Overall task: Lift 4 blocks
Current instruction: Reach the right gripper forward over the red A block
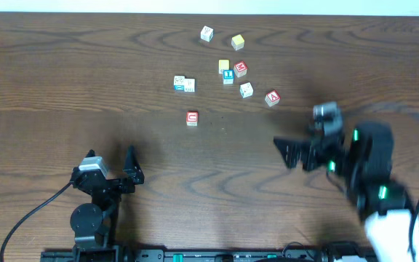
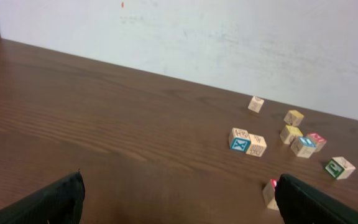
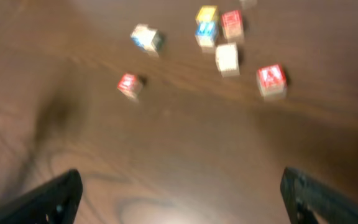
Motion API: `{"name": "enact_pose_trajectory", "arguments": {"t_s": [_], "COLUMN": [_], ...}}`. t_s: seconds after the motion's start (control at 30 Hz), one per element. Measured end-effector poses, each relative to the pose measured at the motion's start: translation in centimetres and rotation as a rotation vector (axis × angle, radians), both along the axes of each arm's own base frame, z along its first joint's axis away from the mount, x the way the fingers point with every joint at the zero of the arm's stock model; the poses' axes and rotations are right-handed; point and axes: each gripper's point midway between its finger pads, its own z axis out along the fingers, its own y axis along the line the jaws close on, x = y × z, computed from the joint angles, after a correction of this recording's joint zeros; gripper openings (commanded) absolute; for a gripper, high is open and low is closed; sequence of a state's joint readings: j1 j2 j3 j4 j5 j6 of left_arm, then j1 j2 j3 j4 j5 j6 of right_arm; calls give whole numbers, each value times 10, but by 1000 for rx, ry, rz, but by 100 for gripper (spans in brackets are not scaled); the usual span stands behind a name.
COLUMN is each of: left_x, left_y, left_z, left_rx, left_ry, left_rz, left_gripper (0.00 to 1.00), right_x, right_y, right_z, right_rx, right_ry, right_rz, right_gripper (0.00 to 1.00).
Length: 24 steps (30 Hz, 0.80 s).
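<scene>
Overhead, the "C" block (image 1: 192, 117) sits nearest the arms — a likely first pick. Short of it, left gripper (image 2: 178, 198) and right gripper (image 3: 179, 193) hang wide — empty.

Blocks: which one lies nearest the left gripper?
The red-framed C block: it stands apart, on the robot's side of all the others.

Table (image 1: 49, 73): dark brown, wavy wood grain. Landmark is the red-framed C block (image 1: 192, 117): above-left of it in the overhead view is a white pair with blue-green marks (image 1: 184, 84); above-right, a plain yellow cube (image 1: 223, 66), a blue-lettered block (image 1: 228, 76), a second red-framed block (image 1: 240, 69) and a whitish block (image 1: 246, 89). Farthest right of it is the red-framed A block (image 1: 272, 97); farthest above it, another yellow cube (image 1: 237, 41) and a white cube (image 1: 206, 33).
</scene>
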<state>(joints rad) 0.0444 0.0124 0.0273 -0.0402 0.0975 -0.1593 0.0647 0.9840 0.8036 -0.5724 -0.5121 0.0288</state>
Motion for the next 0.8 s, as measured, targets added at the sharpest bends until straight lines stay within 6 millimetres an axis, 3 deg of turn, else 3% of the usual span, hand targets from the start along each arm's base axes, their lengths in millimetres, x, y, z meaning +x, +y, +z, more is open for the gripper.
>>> {"name": "enact_pose_trajectory", "arguments": {"t_s": [0.13, 0.23, 0.3, 0.47, 0.57, 0.8], "left_x": [0, 0, 0, 0, 0, 0], "left_y": [0, 0, 0, 0, 0, 0], "left_z": [0, 0, 0, 0, 0, 0], "left_rx": [1, 3, 3, 3, 3, 2], "left_ry": [0, 0, 0, 0, 0, 0], "left_rz": [3, 2, 2, 2, 2, 2], "left_gripper": [98, 98, 98, 98, 98, 98], "right_x": [39, 74, 88, 101, 96, 80], "right_y": [-8, -11, -12, -12, -17, -44], "right_z": [22, 42, 44, 13, -5, -14], "right_rx": [-80, -110, -125, -156, -199, -403], "right_ry": [118, 99, 99, 164, 234, 328], "right_rz": [-22, -36, -45, -15, -31, -173], "right_gripper": [99, 99, 99, 99, 99, 99]}}
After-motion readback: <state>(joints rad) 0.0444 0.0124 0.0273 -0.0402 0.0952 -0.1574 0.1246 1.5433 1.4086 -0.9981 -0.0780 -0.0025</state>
